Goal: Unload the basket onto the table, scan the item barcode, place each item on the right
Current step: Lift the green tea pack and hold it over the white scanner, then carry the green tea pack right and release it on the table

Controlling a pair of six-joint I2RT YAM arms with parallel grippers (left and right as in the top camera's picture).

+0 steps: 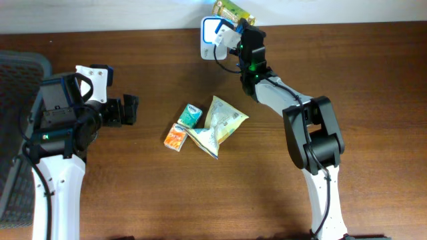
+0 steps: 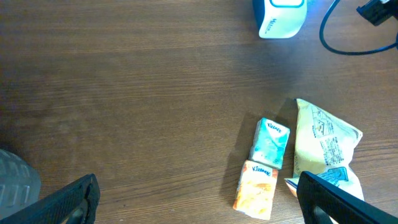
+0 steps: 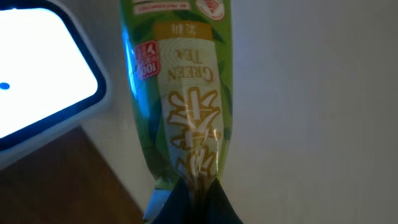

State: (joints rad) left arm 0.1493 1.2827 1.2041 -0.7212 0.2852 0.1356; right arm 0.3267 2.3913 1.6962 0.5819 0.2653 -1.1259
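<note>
A green tea packet (image 3: pixel 186 93) is the held item, pinched at its lower end by my shut right gripper (image 3: pixel 194 199). In the overhead view the packet (image 1: pixel 233 9) pokes past the table's far edge, just right of the white barcode scanner (image 1: pixel 213 30), with the right gripper (image 1: pixel 241 23) below it. The scanner's lit screen (image 3: pixel 37 68) glows to the packet's left. No barcode shows on the packet's visible face. My left gripper (image 1: pixel 133 110) hovers wide open at the left, holding nothing; its fingers (image 2: pixel 68 202) frame the bottom of the left wrist view.
A teal tissue pack (image 1: pixel 191 116), an orange tissue pack (image 1: pixel 175 137) and a pale yellow bag (image 1: pixel 223 120) lie together mid-table. A blue cable (image 2: pixel 348 46) curves beside the scanner (image 2: pixel 280 18). A grey plastic basket (image 1: pixel 17 87) stands at the left edge.
</note>
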